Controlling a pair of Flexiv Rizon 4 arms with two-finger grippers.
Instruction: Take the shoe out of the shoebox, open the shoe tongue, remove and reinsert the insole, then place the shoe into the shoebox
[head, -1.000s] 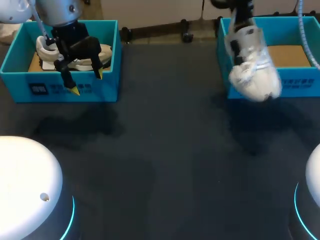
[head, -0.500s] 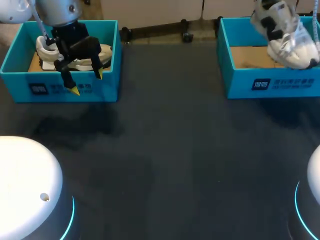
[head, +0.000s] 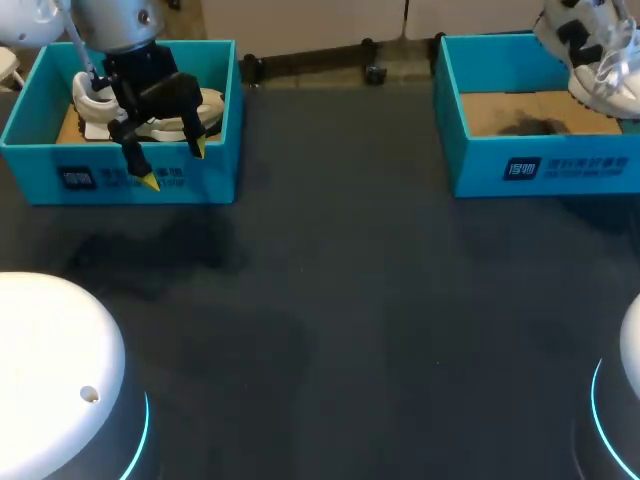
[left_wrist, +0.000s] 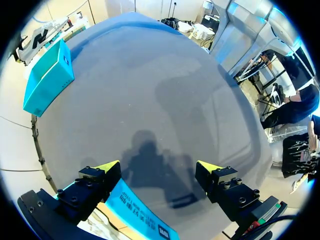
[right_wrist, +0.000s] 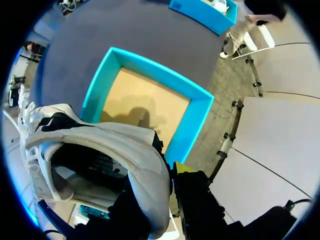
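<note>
A white lace-up trainer with black panels (head: 598, 62) hangs in the air above the far right corner of an open turquoise cardboard shoebox (head: 540, 165), whose brown floor is bare. The right end effector (right_wrist: 162, 181) has its fingers pinched together on the trainer's heel collar, one inside and one outside, so the shoe dangles from that thin edge alone. The likely trouble is a slip or swing: soft fabric could slide out of the pinch, or the toe could catch the shoebox's wall or rest on its rim if lowered off-centre. Nothing lies inside the shoebox to block the way. Well apart from the shoebox, across the dark tabletop (head: 340, 300), stands a matching turquoise box (head: 60, 175) holding another pale trainer (head: 95, 100); the left end effector (head: 174, 165) hovers there, fingers spread wide, gripping nothing.
</note>
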